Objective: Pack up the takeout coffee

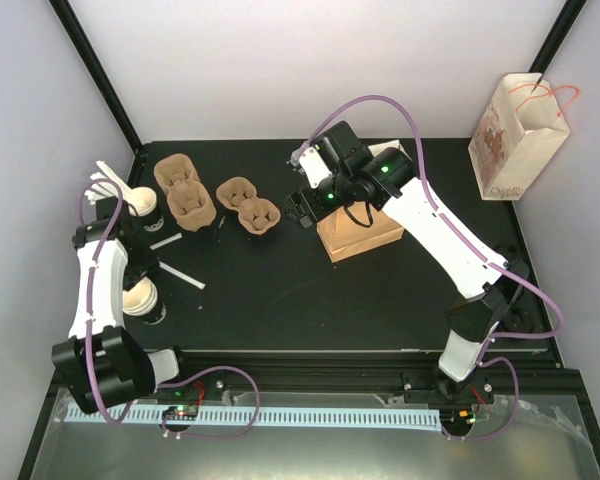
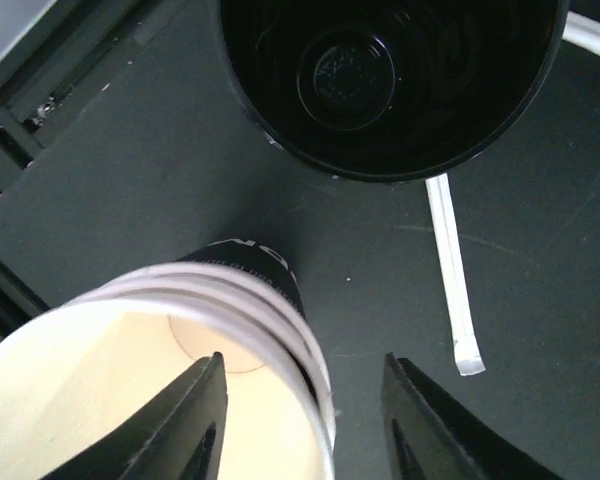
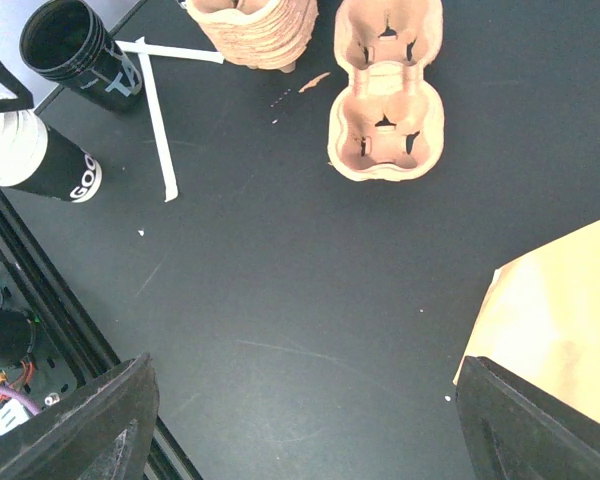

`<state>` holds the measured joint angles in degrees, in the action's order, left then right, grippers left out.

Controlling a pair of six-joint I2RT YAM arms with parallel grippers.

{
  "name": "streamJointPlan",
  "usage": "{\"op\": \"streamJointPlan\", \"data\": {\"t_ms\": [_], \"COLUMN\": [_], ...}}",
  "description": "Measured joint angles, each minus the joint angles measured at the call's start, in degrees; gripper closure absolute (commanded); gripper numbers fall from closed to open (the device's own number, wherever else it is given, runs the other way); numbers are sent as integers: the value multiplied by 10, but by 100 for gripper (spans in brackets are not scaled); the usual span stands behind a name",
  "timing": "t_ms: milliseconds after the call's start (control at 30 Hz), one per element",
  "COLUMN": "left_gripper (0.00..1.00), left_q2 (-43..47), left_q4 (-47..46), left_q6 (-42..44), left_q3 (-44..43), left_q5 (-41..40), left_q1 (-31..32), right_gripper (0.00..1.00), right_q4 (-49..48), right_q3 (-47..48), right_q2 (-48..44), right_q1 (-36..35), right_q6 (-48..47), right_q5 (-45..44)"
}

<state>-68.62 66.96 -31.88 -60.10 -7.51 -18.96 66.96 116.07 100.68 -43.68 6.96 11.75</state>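
The takeout coffee cup [image 2: 100,380] is a white-rimmed paper cup with a cream inside and a black sleeve, the top one of a nested stack. It stands at the table's left front [image 1: 140,297] and shows at the left edge of the right wrist view [image 3: 25,150]. My left gripper [image 2: 302,360] straddles its rim: one finger is inside the cup, and the other is outside with a gap to the wall. A black cup [image 2: 390,80] stands just beyond. My right gripper [image 3: 308,365] hangs open over bare table near the middle [image 1: 300,210].
Wrapped white stirrers [image 2: 455,290] lie beside the black cup [image 3: 75,50]. A stack of pulp cup carriers [image 3: 255,30] and a single carrier [image 3: 385,90] sit at the table's back left. Flat brown bags [image 1: 362,235] lie under the right arm. A tall paper bag [image 1: 515,135] stands at the back right.
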Motion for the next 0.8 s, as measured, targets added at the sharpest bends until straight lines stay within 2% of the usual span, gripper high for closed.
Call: {"op": "streamJointPlan", "data": {"t_ms": [133,167,333,600,700,800], "left_gripper": [94,98,98,99,98,98], "left_q2": [-29,-31,-27,-10,10,35], "left_q4": [-12,-12,-3,57,66,61], "left_q6": [1,4,1,-2,3,13], "left_q3": [3,3,-3,-68,-69,-55], "left_q5": [10,13,11,-24,16,95], "left_q1": [-6,-7,-9,-8,-7,-6], "right_gripper": [16,16,16,16,16,16], "right_q4": [0,1,2,2,2,-5], "right_q3": [0,0,0,5,18,47], "right_q2": [0,0,0,5,20,46], "right_q1": [0,0,0,0,-1,-9], "right_q6": [0,0,0,-1,0,0], "right_q5": [0,0,0,7,20,33]}}
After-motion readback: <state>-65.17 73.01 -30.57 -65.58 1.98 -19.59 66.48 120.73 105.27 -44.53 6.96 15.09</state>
